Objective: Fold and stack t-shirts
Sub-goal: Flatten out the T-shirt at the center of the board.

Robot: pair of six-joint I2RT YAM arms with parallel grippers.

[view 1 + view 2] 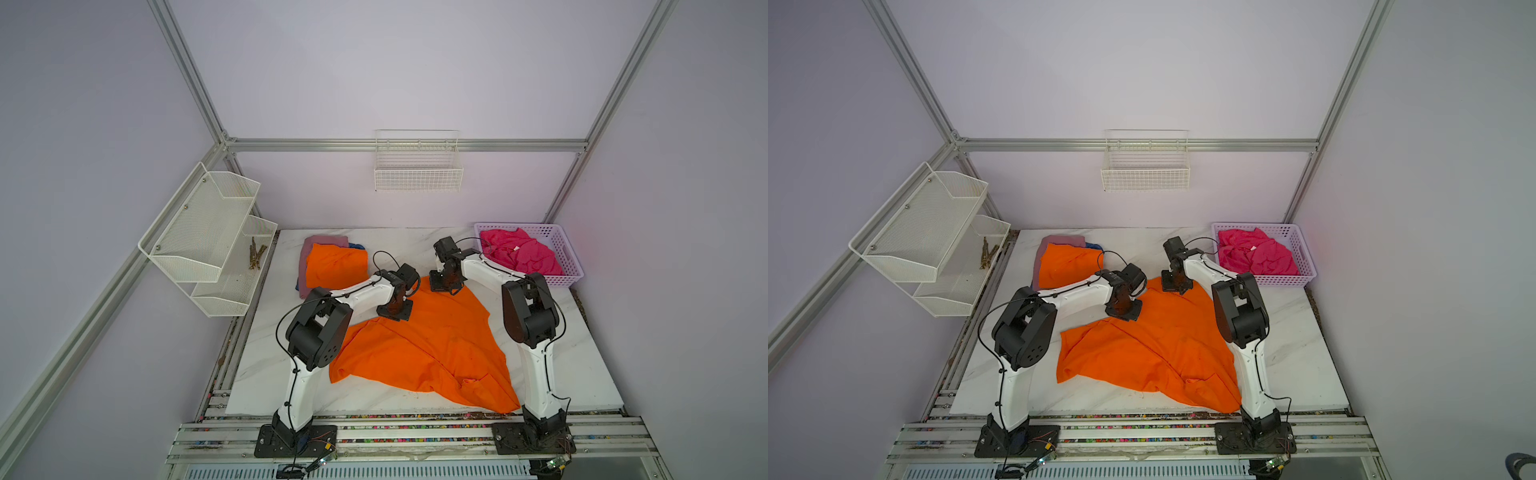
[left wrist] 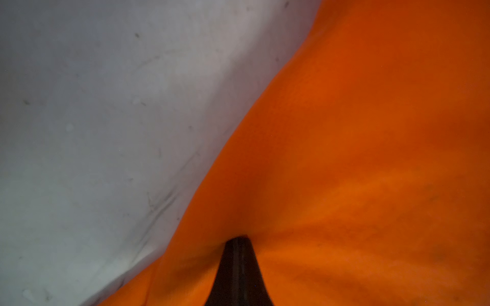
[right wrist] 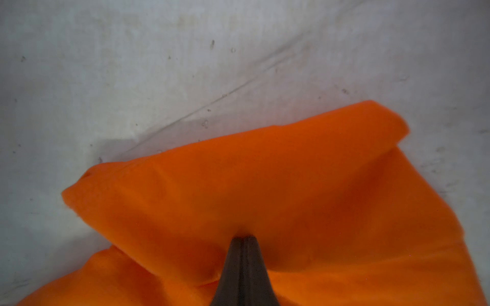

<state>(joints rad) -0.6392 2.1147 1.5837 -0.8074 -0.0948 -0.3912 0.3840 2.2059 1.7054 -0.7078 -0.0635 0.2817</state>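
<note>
**A:** Where's the shirt you're working on?

**B:** The loose orange t-shirt [image 1: 419,353] lies rumpled in the middle of the table [image 1: 582,340], between my two arms. My left gripper [image 2: 237,239] and right gripper [image 3: 242,238] are both pinched tight on its far side, each with a small nip of cloth.

**A:** What could go wrong?

**B:** My bite looks thin. If I lift unevenly or pull my hands apart too hard, I think the cloth slips out of one pinch and the shirt sags. The near corner is bunched, so dragging it could carry that crease into the fold. My left arm is also close to the folded orange t-shirt [image 1: 336,266], and a wide swing might knock the stack.

**A:** Which view tells you what?

**B:** The wrist views show my closed tips and the cloth puckering at them, and the right one shows a rolled-over edge. Only the top views show the mauve-pink t-shirt [image 1: 320,242] and blue t-shirt [image 1: 356,246] under the stack, and the hot pink t-shirt [image 1: 519,253] in the basket [image 1: 567,279]. There my fingertips are hidden beneath my wrists.
</note>
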